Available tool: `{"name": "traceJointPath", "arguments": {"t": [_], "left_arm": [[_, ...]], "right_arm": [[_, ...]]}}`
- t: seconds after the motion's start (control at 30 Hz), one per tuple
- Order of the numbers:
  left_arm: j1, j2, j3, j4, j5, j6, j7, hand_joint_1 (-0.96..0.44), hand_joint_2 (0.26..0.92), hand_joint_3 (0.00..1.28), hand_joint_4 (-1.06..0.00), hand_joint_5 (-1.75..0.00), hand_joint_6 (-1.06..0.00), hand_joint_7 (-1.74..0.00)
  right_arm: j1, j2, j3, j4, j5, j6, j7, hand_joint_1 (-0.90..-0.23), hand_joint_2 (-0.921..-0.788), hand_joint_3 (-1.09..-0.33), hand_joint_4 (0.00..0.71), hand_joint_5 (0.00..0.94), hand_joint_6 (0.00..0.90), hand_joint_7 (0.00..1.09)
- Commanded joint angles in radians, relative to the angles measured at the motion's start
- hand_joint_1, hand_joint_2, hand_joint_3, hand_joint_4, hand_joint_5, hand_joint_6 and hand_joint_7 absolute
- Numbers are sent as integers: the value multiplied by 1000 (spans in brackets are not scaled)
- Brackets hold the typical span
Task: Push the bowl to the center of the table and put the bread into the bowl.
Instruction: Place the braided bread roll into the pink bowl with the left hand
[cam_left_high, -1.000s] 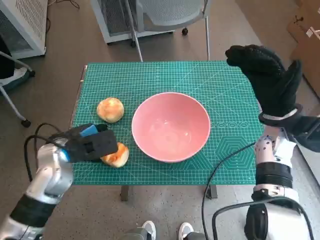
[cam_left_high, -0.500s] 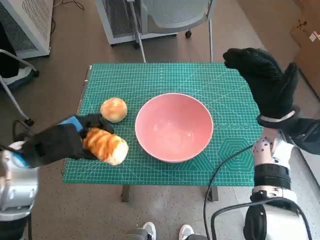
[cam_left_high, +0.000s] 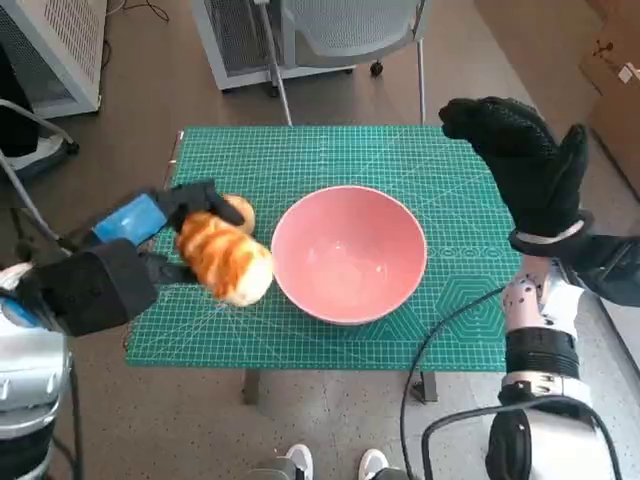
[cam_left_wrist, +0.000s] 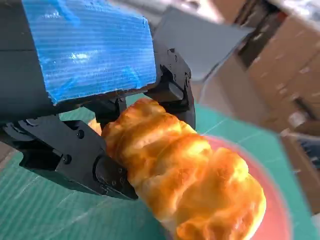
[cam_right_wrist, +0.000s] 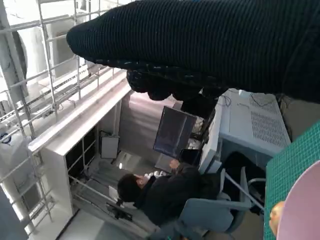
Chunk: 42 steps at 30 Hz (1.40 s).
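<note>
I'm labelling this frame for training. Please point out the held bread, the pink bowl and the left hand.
held bread (cam_left_high: 226, 262), head view, middle of its crust.
pink bowl (cam_left_high: 350, 300), head view, near inner wall.
left hand (cam_left_high: 125, 222), head view, blue-taped back.

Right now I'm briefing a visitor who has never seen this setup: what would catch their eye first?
Probably the golden bread held aloft in the left hand, just beside the big pink bowl in the middle of the green mat. Next, the right hand, raised above the mat's right edge, holding nothing.
</note>
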Motion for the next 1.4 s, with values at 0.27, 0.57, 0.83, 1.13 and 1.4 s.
{"name": "traceJointPath", "arguments": {"t": [0.27,0.57,0.83,1.13,1.4], "left_arm": [[-220,-116,-191,130,88,-48,68,3,872,82,-769,-1061,-716,-1102],[-356,-228,-321,348,162,-166,108,2,874,79,-750,-1081,-734,-1080],[-398,-303,-387,516,246,-295,196,2,875,76,-723,-1244,-793,-875],[-429,-361,-426,680,307,-318,217,1,905,41,-729,-1176,-719,-1019],[-452,-382,-421,734,288,-226,115,46,842,53,-251,-198,-332,-263]], "right_arm": [[29,-3,8,-17,-11,11,-11,-680,-921,-824,286,0,392,0],[45,-10,13,-39,-19,0,-19,-684,-921,-824,284,0,383,0],[62,-18,14,-63,-19,-6,-28,-685,-921,-826,284,0,379,0],[81,-25,15,-84,-24,-19,-54,-681,-921,-831,283,0,378,1],[88,-26,20,-88,-29,-26,-74,-671,-921,-836,281,0,376,0]]}}
